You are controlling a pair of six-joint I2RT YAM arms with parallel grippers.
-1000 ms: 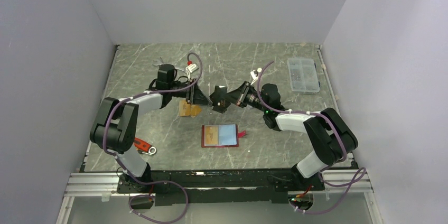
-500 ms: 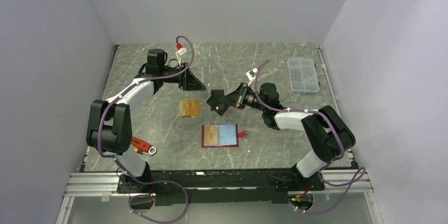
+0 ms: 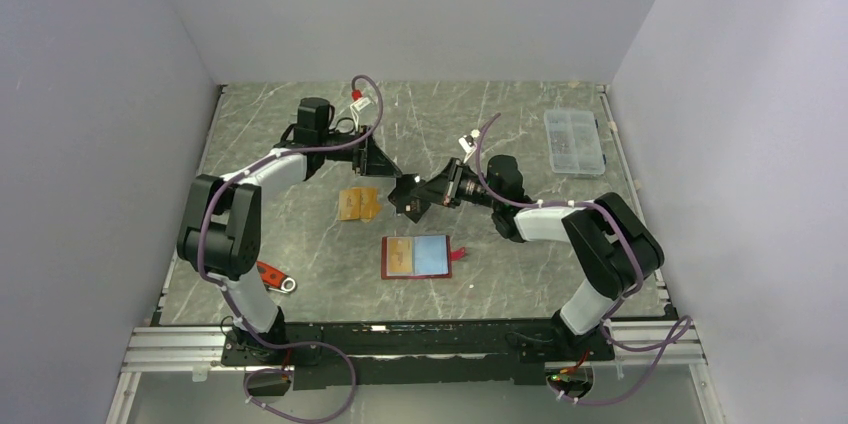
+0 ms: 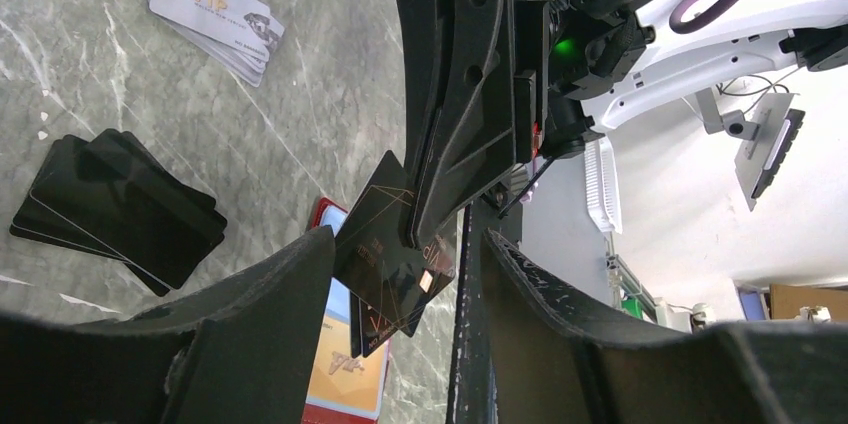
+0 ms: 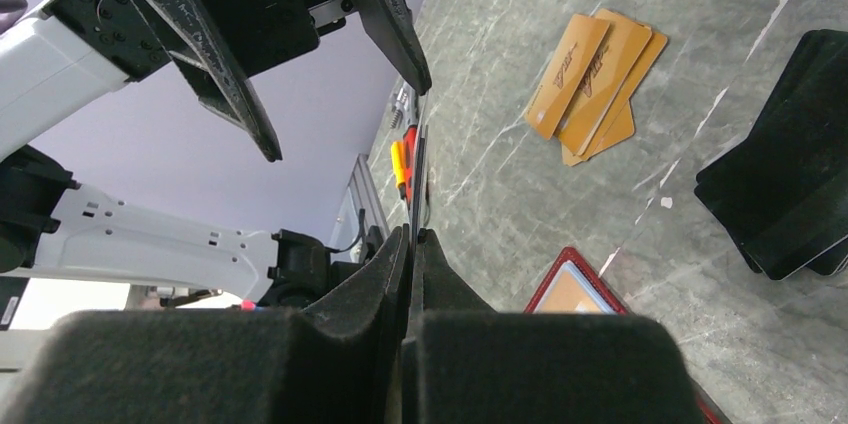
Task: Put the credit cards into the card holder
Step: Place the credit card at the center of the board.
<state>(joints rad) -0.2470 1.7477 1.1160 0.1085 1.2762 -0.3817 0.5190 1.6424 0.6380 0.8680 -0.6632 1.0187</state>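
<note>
Marble table (image 3: pixel 560 144), two arms nose to nose: some black cards are up in the air between them!

Right gripper (image 3: pixel 413 194) is clamped tight on those cards, holding them off the table just beyond the holder (image 3: pixel 417 256), probably so the other arm can get at their free ends. The holder lies open and flat, one orange card showing in its left sleeve, the other sleeve ready. Left gripper (image 3: pixel 384 164) faces in with fingers spread wide and nothing in them, lined up either side of the cards. It looks like a re-grip. Waiting on the table: orange cards (image 5: pixel 595 69), black stack (image 4: pixel 120 209), silver cards (image 4: pixel 215 14).
</note>
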